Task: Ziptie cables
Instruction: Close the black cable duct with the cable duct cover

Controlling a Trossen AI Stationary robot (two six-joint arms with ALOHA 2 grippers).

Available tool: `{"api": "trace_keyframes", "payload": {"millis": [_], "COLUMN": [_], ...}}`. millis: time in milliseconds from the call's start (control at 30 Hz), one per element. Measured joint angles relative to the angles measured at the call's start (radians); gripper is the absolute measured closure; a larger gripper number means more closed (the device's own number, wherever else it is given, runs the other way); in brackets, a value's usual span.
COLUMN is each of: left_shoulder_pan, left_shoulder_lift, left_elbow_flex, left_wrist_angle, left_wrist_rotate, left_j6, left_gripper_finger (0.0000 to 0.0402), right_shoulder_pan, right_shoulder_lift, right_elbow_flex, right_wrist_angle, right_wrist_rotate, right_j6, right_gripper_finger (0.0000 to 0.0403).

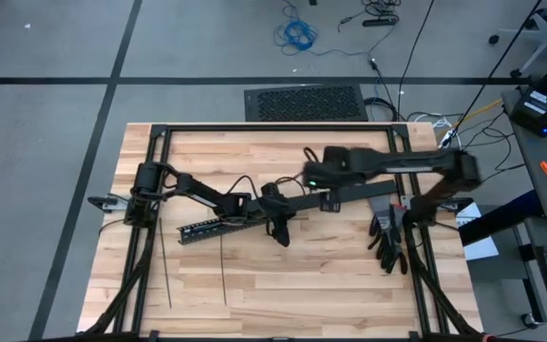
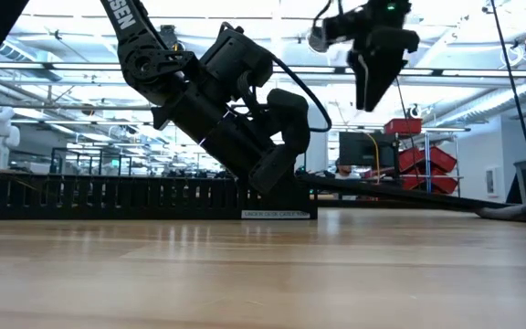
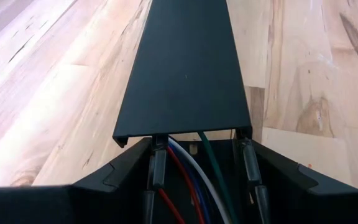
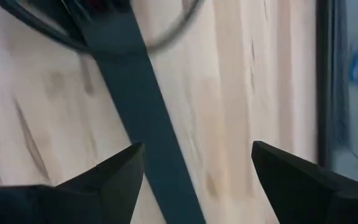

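The left gripper (image 3: pixel 197 168) is clamping the flat wide black plastic bar (image 3: pixel 185 68) over thin coloured wires (image 3: pixel 188 180), while the wide-open right gripper (image 4: pixel 197 168) is hovering above; gripping the bar with it too seems next.

A robotics lab or workshop, probably: beyond the left gripper (image 2: pixel 277 169) stand red parts bins (image 2: pixel 425 157), a monitor (image 2: pixel 362 146) and exposed ceiling ducts (image 2: pixel 53 87).
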Motion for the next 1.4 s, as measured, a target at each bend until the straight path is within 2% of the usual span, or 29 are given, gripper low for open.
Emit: {"api": "trace_keyframes", "payload": {"millis": [200,300,400,500,633,800,867,967,1000,1400], "left_shoulder_pan": [0.0,0.0,0.0,0.0,0.0,0.0,0.0,0.0,0.0,0.0], "left_shoulder_lift": [0.0,0.0,0.0,0.0,0.0,0.0,0.0,0.0,0.0,0.0], "left_elbow_flex": [0.0,0.0,0.0,0.0,0.0,0.0,0.0,0.0,0.0,0.0], "left_wrist_angle": [0.0,0.0,0.0,0.0,0.0,0.0,0.0,0.0,0.0,0.0], "left_wrist_rotate": [0.0,0.0,0.0,0.0,0.0,0.0,0.0,0.0,0.0,0.0], "left_j6": [0.0,-0.001,0.0,-0.002,-0.026,-0.029,-0.029,-0.029,-0.029,-0.028], "left_gripper_finger": [0.0173,0.0173,0.0173,0.0173,0.0173,0.0173,0.0173,0.0173,0.0173,0.0173], "right_shoulder_pan": [0.066,0.087,0.085,0.064,0.013,-0.013,-0.01,-0.01,-0.01,-0.022], "right_shoulder_lift": [-0.25,-0.304,-0.314,-0.303,-0.255,-0.161,-0.14,-0.122,-0.117,-0.047], "right_elbow_flex": [-0.458,-0.65,-0.759,-0.778,-0.778,-0.779,-0.779,-0.779,-0.779,-0.779], "right_wrist_angle": [0.491,0.754,1.029,1.184,1.219,1.25,1.3,1.387,1.415,1.494], "right_wrist_rotate": [-0.009,-0.019,-0.031,-0.032,-0.094,-0.137,-0.141,-0.202,-0.223,-0.242], "right_j6": [0.075,0.042,-0.043,-0.059,-0.014,0.023,0.019,-0.005,-0.012,-0.009], "right_gripper_finger": [0.0112,0.0112,0.0112,0.0114,0.0146,0.0247,0.0297,0.0374,0.0388,0.0403]}}
